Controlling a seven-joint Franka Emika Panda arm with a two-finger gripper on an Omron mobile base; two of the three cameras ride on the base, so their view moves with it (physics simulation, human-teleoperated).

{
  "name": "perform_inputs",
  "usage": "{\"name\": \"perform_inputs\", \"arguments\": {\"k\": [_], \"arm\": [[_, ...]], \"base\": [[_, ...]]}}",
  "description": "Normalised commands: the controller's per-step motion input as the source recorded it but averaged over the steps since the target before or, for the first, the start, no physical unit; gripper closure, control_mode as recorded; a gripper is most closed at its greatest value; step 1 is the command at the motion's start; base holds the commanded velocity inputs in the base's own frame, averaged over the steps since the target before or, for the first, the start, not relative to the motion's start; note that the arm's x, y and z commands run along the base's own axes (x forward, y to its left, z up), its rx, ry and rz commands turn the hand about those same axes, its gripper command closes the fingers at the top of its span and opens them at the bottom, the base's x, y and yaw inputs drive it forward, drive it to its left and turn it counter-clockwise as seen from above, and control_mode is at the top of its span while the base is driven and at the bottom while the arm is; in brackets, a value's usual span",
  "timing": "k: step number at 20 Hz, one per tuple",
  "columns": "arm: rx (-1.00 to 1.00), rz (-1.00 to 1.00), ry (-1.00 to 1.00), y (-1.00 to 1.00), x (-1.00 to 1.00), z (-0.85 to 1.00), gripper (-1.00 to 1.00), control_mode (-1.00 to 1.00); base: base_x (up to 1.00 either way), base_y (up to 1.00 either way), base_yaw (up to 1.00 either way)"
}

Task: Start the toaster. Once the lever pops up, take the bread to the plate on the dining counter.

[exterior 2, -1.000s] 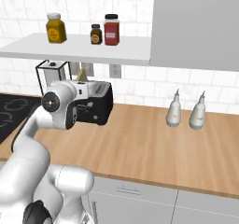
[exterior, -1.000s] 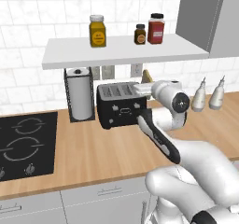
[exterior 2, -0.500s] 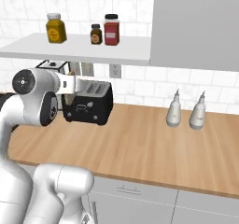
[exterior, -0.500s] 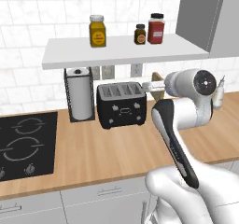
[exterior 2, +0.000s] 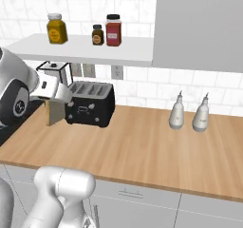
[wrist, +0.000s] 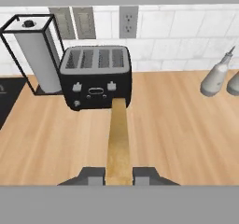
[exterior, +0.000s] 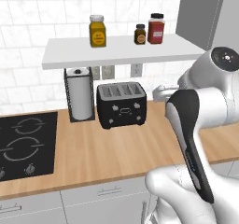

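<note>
The pincer (wrist: 119,177) is pinching the bread (wrist: 117,143), seen edge-on in the hand view as a thin tan strip rising between the two dark tips; in the right base view the slice (exterior 2: 55,112) hangs below the hand, above the bench (exterior 2: 142,151) and just left of the toaster (exterior 2: 91,103). The toaster (wrist: 96,76) sits on the wood bench near the tiled wall, its four long top slots dark — nothing can be made out inside them. Two small pale knobs stand on its black front. Just beside it, on its left in the hand view, a wire paper-towel holder (wrist: 35,55) carries an upright white roll. To the right, well apart from the toaster, two pale grey bottles (exterior 2: 189,114) stand side by side on the bench. On the white shelf (exterior: 121,50) above, three closed jars are lined up — a yellow jar (exterior: 97,31), a small dark jar (exterior: 139,34) and a red jar (exterior: 156,29) — the last two nearly touching. A black hob (exterior: 25,143) lies at the bench's left end
</note>
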Motion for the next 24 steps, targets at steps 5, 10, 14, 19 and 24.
{"name": "perform_inputs", "arguments": {"k": [5,10,14,19,24], "arm": [[0.00,0.00,0.01,0.00,-0.13,-0.21,1.00,-1.00],[0.00,0.02,-0.21,0.00,0.00,-0.23,1.00,-1.00],[0.00,0.01,-0.03,0.00,0.01,-0.07,1.00,-1.00],[0.00,0.00,0.00,0.00,0.00,0.00,1.00,-1.00],[0.00,0.00,0.00,0.00,0.00,0.00,1.00,-1.00]], "base": [[0.00,0.00,0.00],[0.00,0.00,0.00],[0.00,0.00,0.00],[0.00,0.00,0.00],[0.00,0.00,0.00]]}}
